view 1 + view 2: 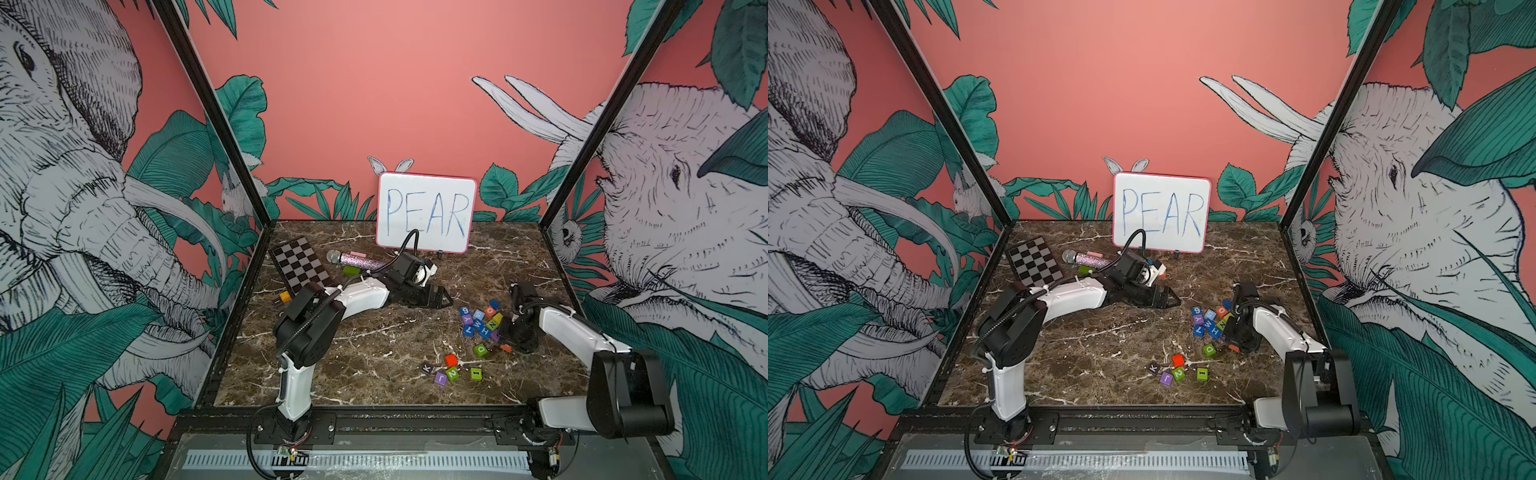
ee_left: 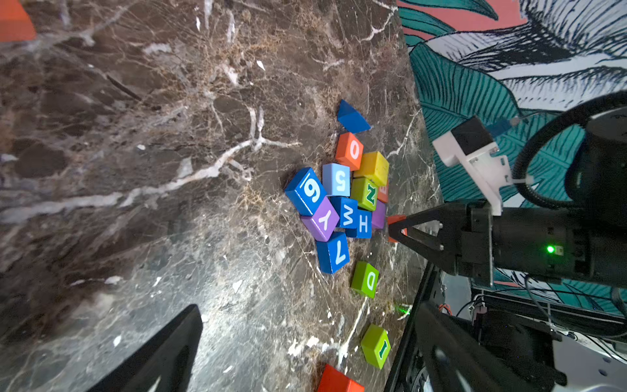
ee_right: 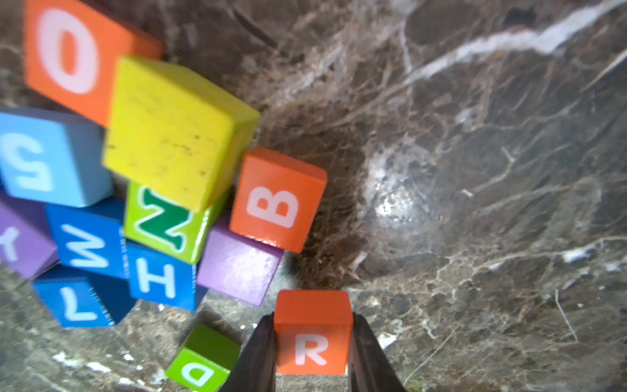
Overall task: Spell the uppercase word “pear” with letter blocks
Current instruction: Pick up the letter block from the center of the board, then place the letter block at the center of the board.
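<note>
- At 3 o'clock on table [image 1: 353, 353]: pile of blocks [image 1: 480, 322], letters & digits mixed, some stacked.
- At pile's 5 o'clock edge: right gripper [image 3: 312, 317] clamped on R block [image 3: 314, 339], one finger on each side face, white R facing wrist cam.
- R block orange; resting on table or just off it, can't tell.
- Just beside it: purple block [image 3: 237, 268] & green D block [image 3: 200, 370]; orange B block [image 3: 278, 203] near, touching purple one.
- Near table ctr, slightly toward 12 o'clock: left gripper [image 1: 444, 298] low over surface, jaws spread wide, empty, pointing toward 3 o'clock.
- At 5 o'clock: loose blocks [image 1: 452, 373], K, J, 2, I & a red one, apart from pile.
- At 12 o'clock by back wall: whiteboard [image 1: 426, 212] upright w/ blue handwritten PEAR.
- At 10–11 o'clock: checkerboard [image 1: 299, 266], w/ microphone [image 1: 357, 259] lying at its 3 o'clock side.
</note>
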You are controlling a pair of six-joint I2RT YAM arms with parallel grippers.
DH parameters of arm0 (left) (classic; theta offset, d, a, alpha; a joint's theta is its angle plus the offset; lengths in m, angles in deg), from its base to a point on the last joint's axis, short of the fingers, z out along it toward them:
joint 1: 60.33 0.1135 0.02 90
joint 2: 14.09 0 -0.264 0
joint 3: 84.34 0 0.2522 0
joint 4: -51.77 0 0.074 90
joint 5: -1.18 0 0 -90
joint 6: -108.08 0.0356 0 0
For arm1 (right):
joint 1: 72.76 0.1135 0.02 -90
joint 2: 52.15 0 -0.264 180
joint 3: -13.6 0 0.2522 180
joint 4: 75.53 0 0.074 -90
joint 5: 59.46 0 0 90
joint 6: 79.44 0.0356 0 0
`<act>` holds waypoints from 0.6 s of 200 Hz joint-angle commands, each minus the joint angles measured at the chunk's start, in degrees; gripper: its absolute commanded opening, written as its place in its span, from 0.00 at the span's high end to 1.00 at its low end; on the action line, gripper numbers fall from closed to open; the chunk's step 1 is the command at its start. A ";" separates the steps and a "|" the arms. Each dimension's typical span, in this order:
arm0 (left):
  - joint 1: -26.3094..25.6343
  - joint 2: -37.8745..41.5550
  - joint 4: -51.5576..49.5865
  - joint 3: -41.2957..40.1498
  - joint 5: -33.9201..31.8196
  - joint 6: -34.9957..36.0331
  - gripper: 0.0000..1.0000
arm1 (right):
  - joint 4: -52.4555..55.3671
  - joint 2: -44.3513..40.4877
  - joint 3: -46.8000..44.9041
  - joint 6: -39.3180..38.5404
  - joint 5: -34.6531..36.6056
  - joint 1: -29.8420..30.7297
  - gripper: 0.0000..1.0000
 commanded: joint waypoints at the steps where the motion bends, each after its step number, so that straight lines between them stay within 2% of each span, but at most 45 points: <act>1: 0.66 -0.18 1.53 1.88 0.13 -1.28 0.01 | 1.07 -1.50 1.58 1.76 -0.65 1.65 0.69; 53: 2.70 -0.93 2.28 2.77 0.36 -1.78 0.01 | 0.51 3.66 8.94 2.33 0.60 6.62 0.69; 61: 4.75 -1.01 2.34 2.86 0.32 -1.72 0.01 | 0.27 4.79 10.30 2.26 0.76 7.21 0.69; 120: 8.80 -2.59 2.50 4.16 0.45 -1.01 0.01 | -1.65 16.40 22.09 1.26 1.21 10.79 0.69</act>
